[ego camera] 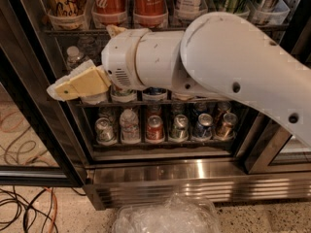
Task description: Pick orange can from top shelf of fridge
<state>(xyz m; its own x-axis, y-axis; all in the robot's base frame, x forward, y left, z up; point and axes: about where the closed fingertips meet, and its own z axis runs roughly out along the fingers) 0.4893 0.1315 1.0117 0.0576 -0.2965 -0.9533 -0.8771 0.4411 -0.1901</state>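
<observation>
The orange can [64, 1] stands upright at the left end of the top shelf [160, 29], seated in a clear plastic tray [64, 21]. Its side is golden-orange with black cursive script, and its upper part is cut off by the view's edge. The top shelf is a dark wire rack running across the fridge [30, 111], a black-framed drinks cooler with a ribbed stainless-steel base [194, 181]. The end effector [60, 89] hangs below the top shelf, lower than the orange can and apart from it, before the fridge's left side.
</observation>
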